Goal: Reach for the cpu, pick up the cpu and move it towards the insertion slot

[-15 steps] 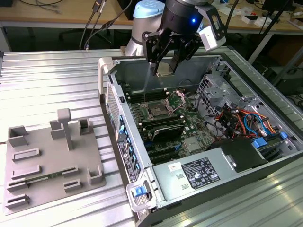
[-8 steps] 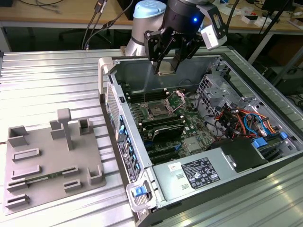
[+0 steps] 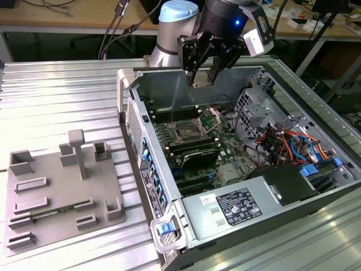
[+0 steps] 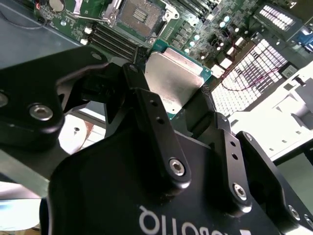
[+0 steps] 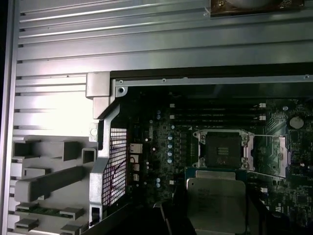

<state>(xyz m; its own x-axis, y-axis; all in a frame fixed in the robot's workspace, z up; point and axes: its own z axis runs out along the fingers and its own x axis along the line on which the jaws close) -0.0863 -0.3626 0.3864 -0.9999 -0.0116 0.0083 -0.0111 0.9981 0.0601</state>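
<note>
My gripper [image 3: 203,76] hangs above the open computer case, shut on the cpu [image 3: 202,81], a flat square chip with a pale silvery top. In the second wrist view the black fingers [image 4: 146,105] clamp two opposite edges of the cpu [image 4: 172,78]. The insertion slot [image 3: 185,133] is a dark square socket in a silvery frame on the green motherboard, below the chip and towards the exterior view's left. In the first wrist view the cpu [image 5: 215,201] sits just beside the insertion slot [image 5: 222,148], and the second wrist view shows the slot [image 4: 142,13] further off.
The case walls [image 3: 148,153] enclose the board. A drive cage and coloured cables [image 3: 285,144] fill the exterior view's right side, with a power supply [image 3: 237,208] in front. On the ribbed metal table a grey plastic tray [image 3: 62,195] holds a green memory stick [image 3: 42,214].
</note>
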